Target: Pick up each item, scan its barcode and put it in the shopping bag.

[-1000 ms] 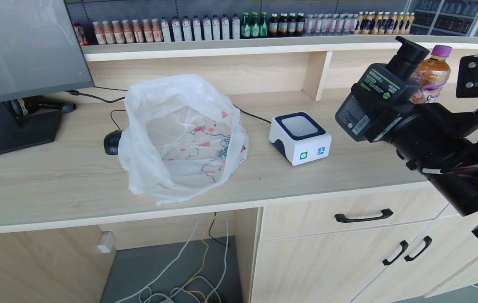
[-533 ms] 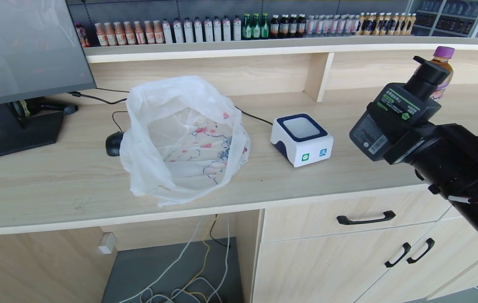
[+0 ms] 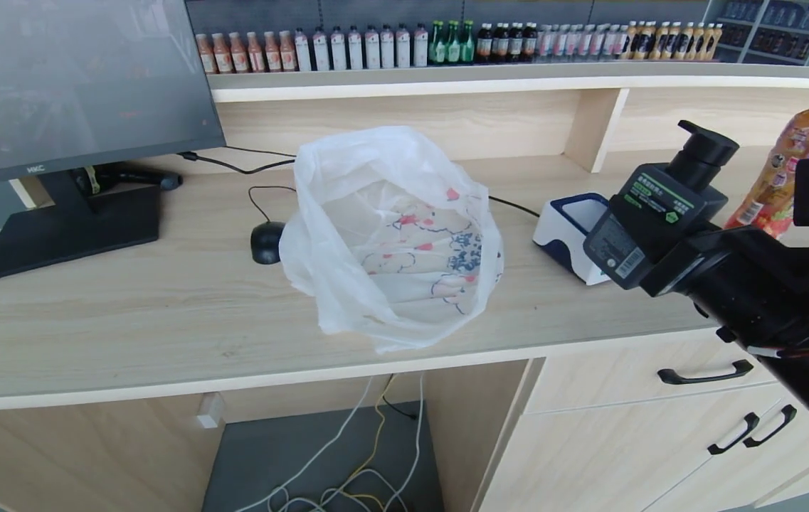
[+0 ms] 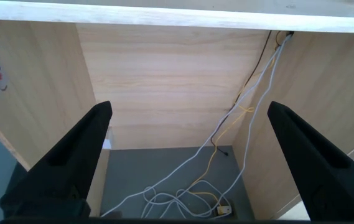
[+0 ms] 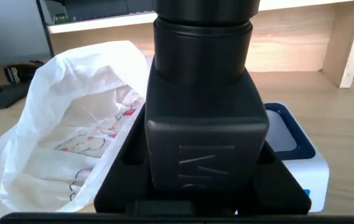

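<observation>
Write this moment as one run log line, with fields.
right pincer: shut on pump bottle, raised near scanner | shopping bag: open on counter | left pincer: open, empty

The room was bright, and the light was soft and even. The counter (image 3: pixel 127 299) was lit all over, with only a thin, pale shadow under the front of the shopping bag (image 3: pixel 390 235). The bag glowed white (light went right through its thin sides). The monitor (image 3: pixel 70 78) was dark and showed faint reflections. It was dimmer under the counter, around the wires (image 3: pixel 347 462). The wooden back panel (image 4: pixel 177 93) was evenly lit. The dark pump bottle (image 5: pixel 201 143) had a soft shine. Near the sides of the head view, straight lines leaned a little.
</observation>
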Robot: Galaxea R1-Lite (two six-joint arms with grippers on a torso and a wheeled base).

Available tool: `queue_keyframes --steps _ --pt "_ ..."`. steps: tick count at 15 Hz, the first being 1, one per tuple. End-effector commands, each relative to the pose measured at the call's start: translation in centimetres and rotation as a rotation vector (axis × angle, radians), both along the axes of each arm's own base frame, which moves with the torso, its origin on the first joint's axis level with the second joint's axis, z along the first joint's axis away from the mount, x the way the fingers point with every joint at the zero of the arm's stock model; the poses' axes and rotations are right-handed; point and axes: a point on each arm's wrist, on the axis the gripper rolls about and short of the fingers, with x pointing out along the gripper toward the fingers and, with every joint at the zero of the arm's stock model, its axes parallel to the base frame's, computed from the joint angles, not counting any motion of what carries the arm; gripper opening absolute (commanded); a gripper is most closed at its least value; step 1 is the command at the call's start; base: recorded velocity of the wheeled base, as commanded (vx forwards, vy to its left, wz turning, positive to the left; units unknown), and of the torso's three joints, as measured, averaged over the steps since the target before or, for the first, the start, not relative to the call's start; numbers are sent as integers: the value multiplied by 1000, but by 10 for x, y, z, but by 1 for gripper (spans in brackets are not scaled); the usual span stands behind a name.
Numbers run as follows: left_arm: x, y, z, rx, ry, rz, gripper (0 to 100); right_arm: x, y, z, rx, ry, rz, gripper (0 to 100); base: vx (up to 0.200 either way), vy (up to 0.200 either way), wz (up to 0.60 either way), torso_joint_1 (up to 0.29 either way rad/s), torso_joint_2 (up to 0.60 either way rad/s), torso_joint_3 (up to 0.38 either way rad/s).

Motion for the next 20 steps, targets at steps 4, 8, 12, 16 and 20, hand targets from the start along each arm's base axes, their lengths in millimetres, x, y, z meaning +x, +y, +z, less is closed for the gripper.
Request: queue_keyframes --steps 4,8,12,16,20 --pt "0 0 0 -1 0 0 100 4 0 -2 0 5 -4 0 0 200 0 6 6 2" --pt "0 0 0 -1 0 0 100 11 4 1 -1 -8 1 0 0 50 0 -2 -1 2" --pt "0 0 0 1 0 0 100 26 11 17 -3 -81 -9 0 0 0 0 0 0 0" --pt "0 0 0 1 0 0 100 46 42 21 -24 -112 47 0 0 0 0 0 0 0" --pt "0 0 0 1 0 0 100 63 80 21 -28 -96 122 0 0 0 0 0 0 0"
